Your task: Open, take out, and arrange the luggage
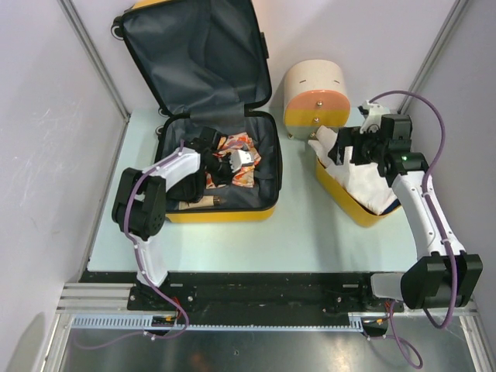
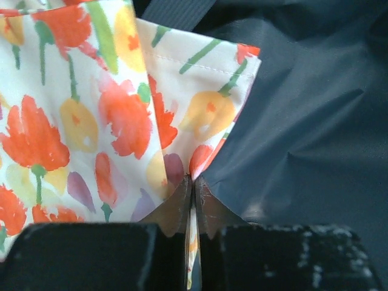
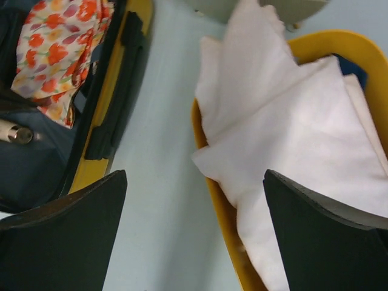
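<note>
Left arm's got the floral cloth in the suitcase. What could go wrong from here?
1. The left end effector pinches only an edge of the floral cloth; it may slip when lifted.
2. The dark lining lies against that pinch and might drag along.
3. The white cloth overhangs the basket rim below the open right end effector; a nudge could spill it.

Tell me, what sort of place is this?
Probably a robot test booth, not a home: plain white panels enclose a pale table, a left arm and right arm are bolted to its near rail, and a suitcase lies open.
</note>
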You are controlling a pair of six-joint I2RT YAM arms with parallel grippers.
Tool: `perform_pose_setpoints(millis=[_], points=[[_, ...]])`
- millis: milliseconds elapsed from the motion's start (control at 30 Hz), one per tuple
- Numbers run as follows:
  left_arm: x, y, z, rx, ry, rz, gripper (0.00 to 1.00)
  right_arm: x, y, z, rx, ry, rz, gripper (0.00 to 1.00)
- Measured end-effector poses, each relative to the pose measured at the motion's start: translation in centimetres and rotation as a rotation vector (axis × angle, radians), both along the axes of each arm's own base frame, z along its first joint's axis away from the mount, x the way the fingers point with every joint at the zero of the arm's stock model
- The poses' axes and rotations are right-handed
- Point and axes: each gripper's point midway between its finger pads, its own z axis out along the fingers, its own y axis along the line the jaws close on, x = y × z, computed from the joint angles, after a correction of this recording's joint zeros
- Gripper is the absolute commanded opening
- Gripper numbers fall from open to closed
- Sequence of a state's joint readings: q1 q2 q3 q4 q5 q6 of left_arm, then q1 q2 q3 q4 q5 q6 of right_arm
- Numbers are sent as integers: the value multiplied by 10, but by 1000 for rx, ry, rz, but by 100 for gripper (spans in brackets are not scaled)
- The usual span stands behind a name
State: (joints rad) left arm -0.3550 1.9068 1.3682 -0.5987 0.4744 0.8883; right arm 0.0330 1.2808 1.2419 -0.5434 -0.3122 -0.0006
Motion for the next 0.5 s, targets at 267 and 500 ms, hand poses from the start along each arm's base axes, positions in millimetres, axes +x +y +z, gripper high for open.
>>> perform_pose_setpoints(millis=[267,500], points=[[8,2,13,-32,-24,42,0,4,41,2,-40,-69,186,100],[19,2,41,-92,-54,92,0,17,103,-7,-177,-217,470,100]])
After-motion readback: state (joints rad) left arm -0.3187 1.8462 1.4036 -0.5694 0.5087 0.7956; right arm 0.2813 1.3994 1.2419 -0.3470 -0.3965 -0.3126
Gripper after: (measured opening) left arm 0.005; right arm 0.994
